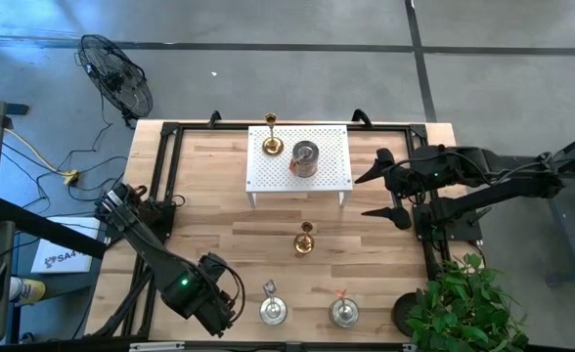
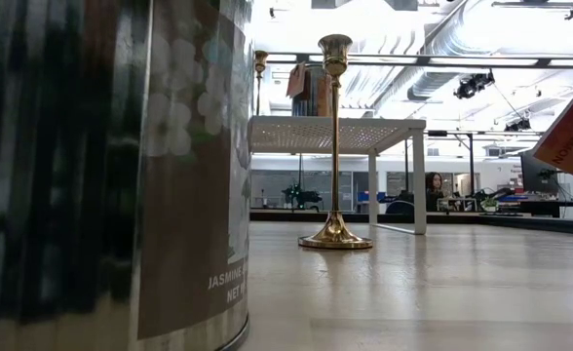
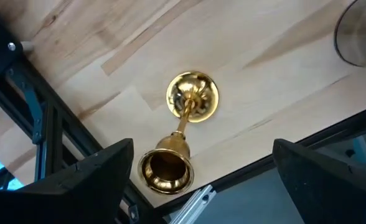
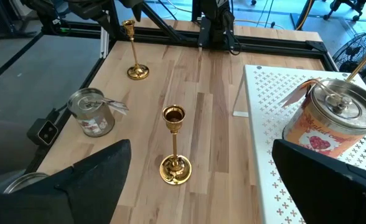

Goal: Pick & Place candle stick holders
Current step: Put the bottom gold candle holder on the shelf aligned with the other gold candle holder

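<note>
Both hands are being held wide open with nothing between the fingers: the left hand [image 1: 212, 311] is being kept over the tabletop's [image 1: 209, 210] near left corner, directly above a gold candle stick holder [image 3: 184, 127] standing upright there, while the right hand [image 1: 382, 192] is being held near the right edge, beside the white rack [image 1: 332, 172]. On the rack, at the far edge, a second gold holder [image 1: 272, 143] and a silvery tin [image 1: 305, 157] are being carried. A third gold holder [image 1: 305, 239] is being shown upright mid-tabletop, and two silvery tins [image 1: 273, 310] [image 1: 343, 310] are being shown along the near edge.
</note>
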`<state>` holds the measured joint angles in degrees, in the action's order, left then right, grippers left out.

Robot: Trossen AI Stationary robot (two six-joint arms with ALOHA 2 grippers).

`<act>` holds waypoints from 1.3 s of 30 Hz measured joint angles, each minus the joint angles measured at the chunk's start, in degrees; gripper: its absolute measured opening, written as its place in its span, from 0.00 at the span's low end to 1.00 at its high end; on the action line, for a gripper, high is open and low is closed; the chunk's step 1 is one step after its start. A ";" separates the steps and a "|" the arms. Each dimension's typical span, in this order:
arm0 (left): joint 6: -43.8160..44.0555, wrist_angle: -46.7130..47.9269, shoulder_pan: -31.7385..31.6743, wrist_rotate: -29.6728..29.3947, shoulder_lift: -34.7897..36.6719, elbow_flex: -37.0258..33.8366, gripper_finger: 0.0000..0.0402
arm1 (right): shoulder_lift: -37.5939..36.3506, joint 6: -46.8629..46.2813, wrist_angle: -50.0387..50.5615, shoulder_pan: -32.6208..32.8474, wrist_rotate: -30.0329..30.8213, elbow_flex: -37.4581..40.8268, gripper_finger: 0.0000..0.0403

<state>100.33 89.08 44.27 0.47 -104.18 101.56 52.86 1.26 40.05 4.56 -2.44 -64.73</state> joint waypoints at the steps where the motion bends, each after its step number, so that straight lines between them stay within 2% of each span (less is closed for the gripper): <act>1: 0.47 0.08 0.00 0.00 -0.01 0.00 0.94 | 0.00 -0.01 0.00 0.00 0.02 0.00 0.96; 5: 3.47 0.59 0.00 1.30 0.00 0.00 0.94 | 0.00 -1.27 0.02 0.00 0.02 0.00 0.96; 24: 4.97 0.81 0.00 6.36 -2.25 -0.07 0.93 | 0.00 -1.15 0.02 0.00 -1.20 0.00 0.96; 39: 6.58 1.02 0.00 5.20 -3.58 -0.02 0.70 | 0.00 -1.27 0.54 0.00 -1.42 0.00 0.96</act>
<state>106.91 90.10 44.27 5.67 -107.77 101.54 52.86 -0.01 40.59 4.56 -3.86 -64.73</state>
